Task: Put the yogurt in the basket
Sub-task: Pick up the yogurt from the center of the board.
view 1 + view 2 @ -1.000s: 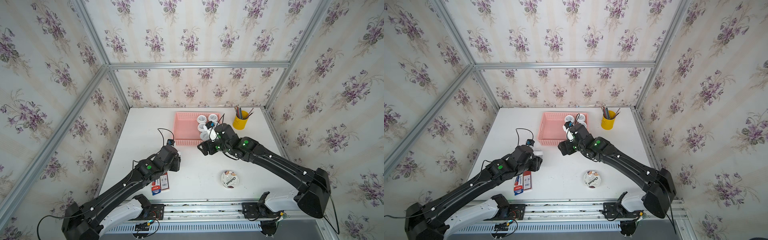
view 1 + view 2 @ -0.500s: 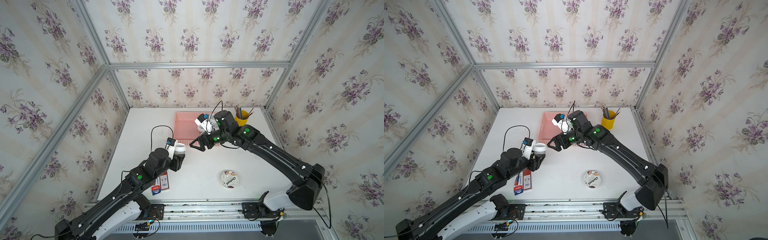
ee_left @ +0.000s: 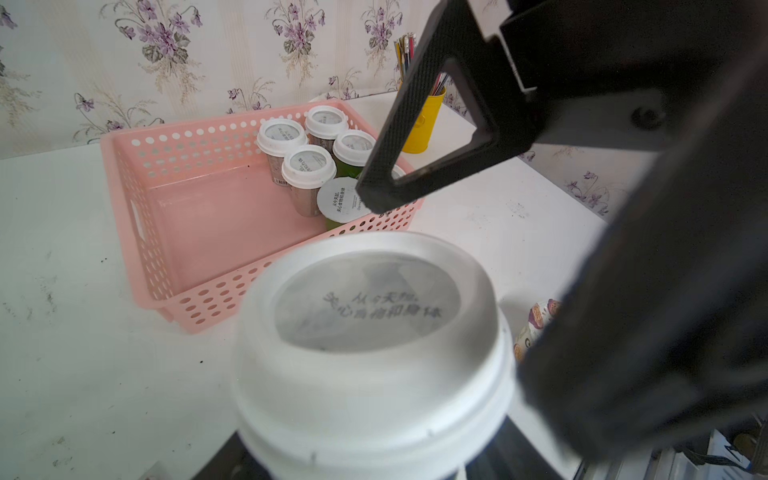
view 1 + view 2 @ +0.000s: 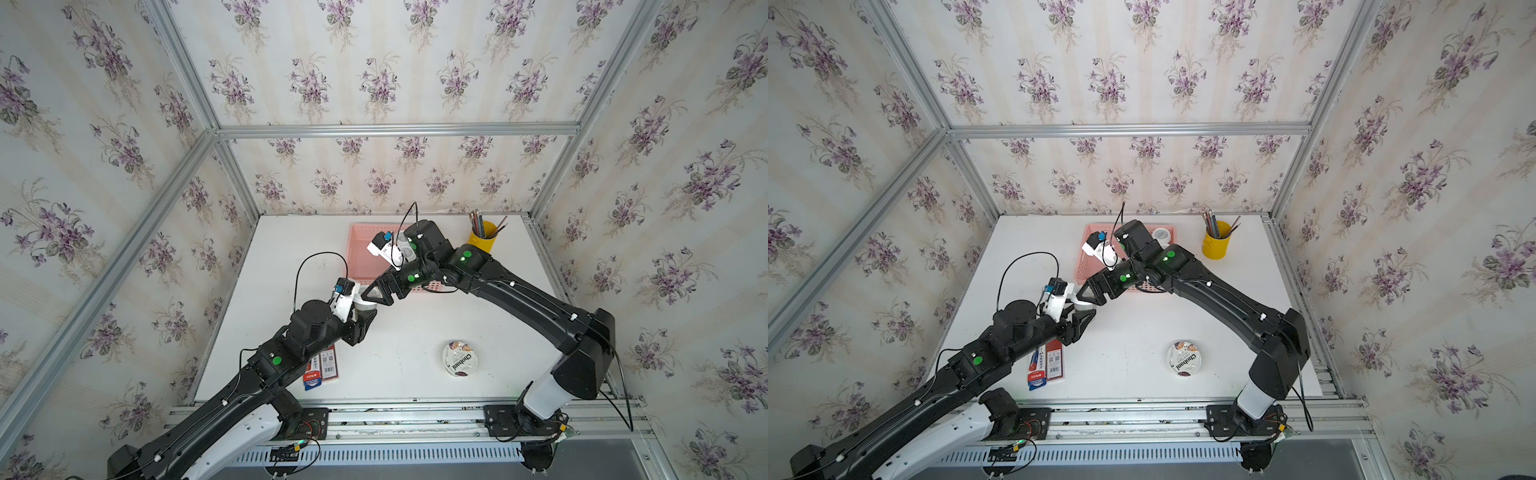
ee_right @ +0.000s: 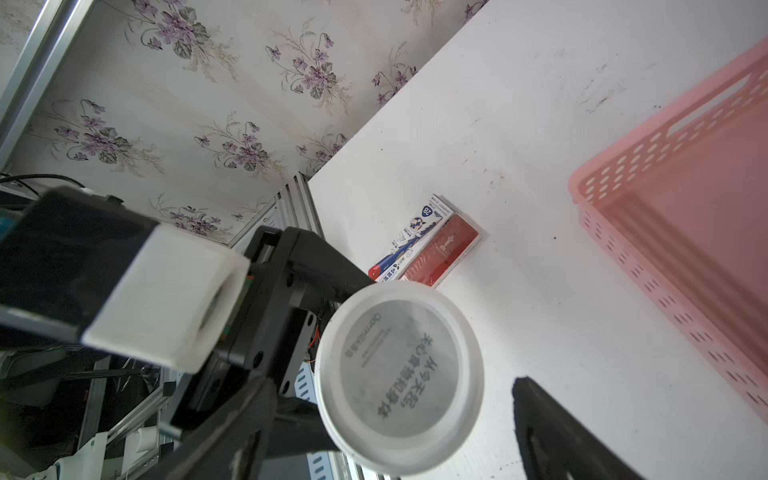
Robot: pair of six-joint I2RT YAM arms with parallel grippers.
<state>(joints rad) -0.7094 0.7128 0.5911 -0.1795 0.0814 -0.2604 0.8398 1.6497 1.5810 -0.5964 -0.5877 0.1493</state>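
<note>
My left gripper [image 4: 362, 318] is shut on a yogurt cup [image 4: 365, 305] and holds it upright above the table, in front of the pink basket [image 4: 357, 253]. The cup's white lid [image 3: 370, 332] fills the left wrist view. My right gripper [image 4: 376, 293] hangs open over that lid [image 5: 399, 386], one finger [image 5: 544, 419] on each side with gaps showing. Several yogurt cups [image 3: 309, 166] stand in the basket's [image 3: 187, 208] far right corner. The flat Chobani cup [image 4: 460, 358] lies on the table near the front right, also seen in a top view [image 4: 1184, 358].
A yellow pencil cup [image 4: 482, 237] stands right of the basket by the back wall. A red and blue box [image 4: 322, 365] lies near the front left, partly under my left arm. The left half of the basket floor [image 5: 706, 199] holds nothing.
My left gripper lifted the cup off the table and carried it toward the basket. My right gripper swung out of the basket, up and left, over the held cup.
</note>
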